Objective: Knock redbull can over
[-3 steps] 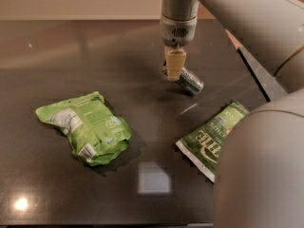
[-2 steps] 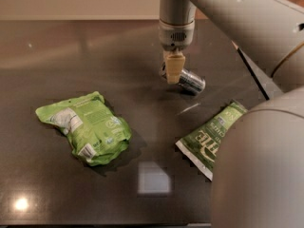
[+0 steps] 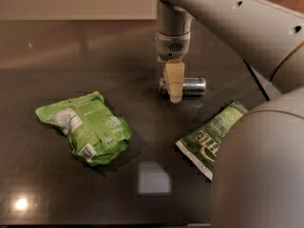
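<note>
Silver-and-blue slim metal redbull can (image 3: 194,86) lies on its side on the dark table (image 3: 118,56), just behind my end effector (image 3: 175,98), whose opening I cannot tell. Probably light and slick, so it should roll if I push it mid-body.

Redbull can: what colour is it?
Redbull can is silver-blue in camera view, lying behind the gripper.

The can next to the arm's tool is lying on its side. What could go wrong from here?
1. The can lies on its side on the smooth dark table. Being round, it might roll away if nudged.
2. The tool hangs low, right in front of the can. A sideways move could shove the can along or scrape the table.
3. The green bag lies close by on the right, so a rolling can or a swinging arm might push it.
</note>
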